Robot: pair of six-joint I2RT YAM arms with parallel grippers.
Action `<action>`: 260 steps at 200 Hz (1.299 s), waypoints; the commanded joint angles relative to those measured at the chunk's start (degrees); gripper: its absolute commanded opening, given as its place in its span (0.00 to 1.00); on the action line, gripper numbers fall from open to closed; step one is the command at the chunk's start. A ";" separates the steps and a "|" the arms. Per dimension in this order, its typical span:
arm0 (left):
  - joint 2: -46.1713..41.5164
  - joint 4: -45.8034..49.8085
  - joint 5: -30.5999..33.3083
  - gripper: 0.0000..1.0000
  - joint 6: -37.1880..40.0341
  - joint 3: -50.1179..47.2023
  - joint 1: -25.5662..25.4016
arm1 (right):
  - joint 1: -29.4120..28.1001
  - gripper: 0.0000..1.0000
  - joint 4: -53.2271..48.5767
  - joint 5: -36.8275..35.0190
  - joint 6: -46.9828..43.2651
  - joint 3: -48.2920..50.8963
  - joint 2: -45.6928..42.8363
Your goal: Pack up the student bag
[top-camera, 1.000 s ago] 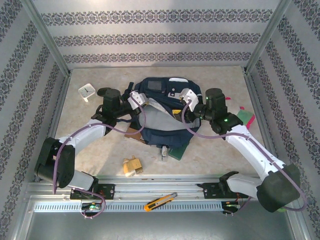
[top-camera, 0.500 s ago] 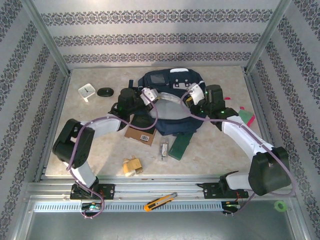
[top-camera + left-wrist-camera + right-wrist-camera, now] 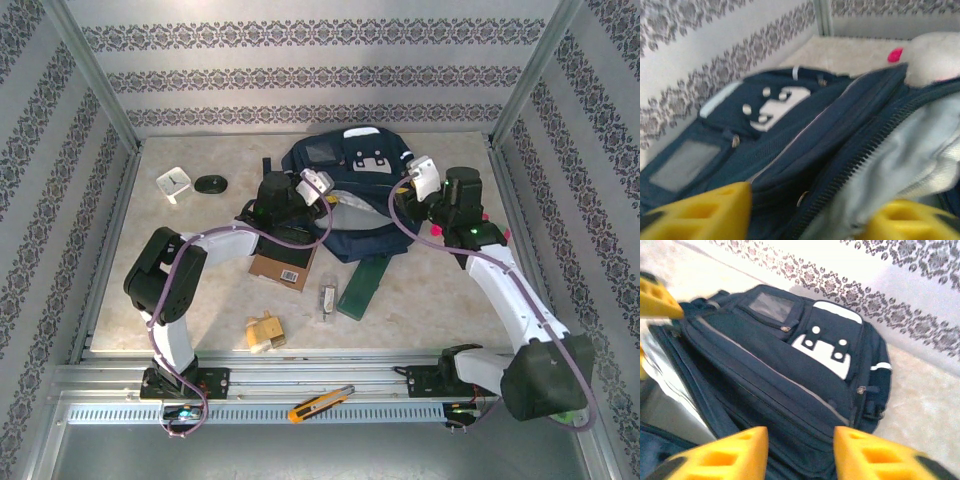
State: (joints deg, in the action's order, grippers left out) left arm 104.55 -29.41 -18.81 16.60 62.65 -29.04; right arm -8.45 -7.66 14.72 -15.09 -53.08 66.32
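— Now, where is the bag found?
— On the table, between the two grippers. Bare room is left at both the bag's sides.
— And the grippers?
— The left gripper is held spread over the bag's unzipped left edge. The right gripper is spread at the bag's right corner, and nothing is pinched.
— Nearer?
— A box and a green case are seen just beside the bag's near edge.
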 commanded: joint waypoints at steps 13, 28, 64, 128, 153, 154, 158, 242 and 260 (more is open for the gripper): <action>-9.33 21.51 7.86 0.68 -13.60 3.21 0.54 | -3.52 0.56 -7.85 0.07 17.71 -2.96 -3.26; -13.01 32.59 10.11 0.70 -18.17 3.08 0.98 | -8.58 0.59 -10.39 -0.26 24.81 -3.97 -3.40; -19.73 53.21 12.89 0.66 -31.78 -0.40 4.71 | -26.47 0.58 -11.56 -9.86 38.95 -3.92 -0.64; -18.37 47.07 12.44 0.48 -38.50 -12.25 8.38 | -38.48 0.52 9.15 -9.17 74.15 3.38 12.02; -12.89 47.15 15.27 0.43 -38.43 -10.68 8.47 | -40.37 0.52 10.48 -10.25 78.51 1.97 19.18; -12.71 47.16 15.33 0.43 -38.41 -10.56 8.47 | -40.44 0.52 10.43 -10.38 78.70 1.90 19.41; -11.95 47.28 15.45 0.41 -38.34 -10.29 8.54 | -40.72 0.53 10.27 -10.68 79.48 1.66 20.23; -7.06 46.58 17.88 0.17 -39.54 -14.30 9.80 | -40.60 0.66 5.46 -11.52 92.60 -5.07 36.19; -6.36 45.39 16.84 0.15 -40.91 -15.77 9.98 | -40.51 0.65 7.38 -10.83 94.33 -5.11 38.31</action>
State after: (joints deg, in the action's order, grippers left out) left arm 94.78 15.42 -2.94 -21.76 50.72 -20.49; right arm -49.25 -2.39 3.88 75.02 -56.69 101.80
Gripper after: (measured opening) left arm 0.163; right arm 0.654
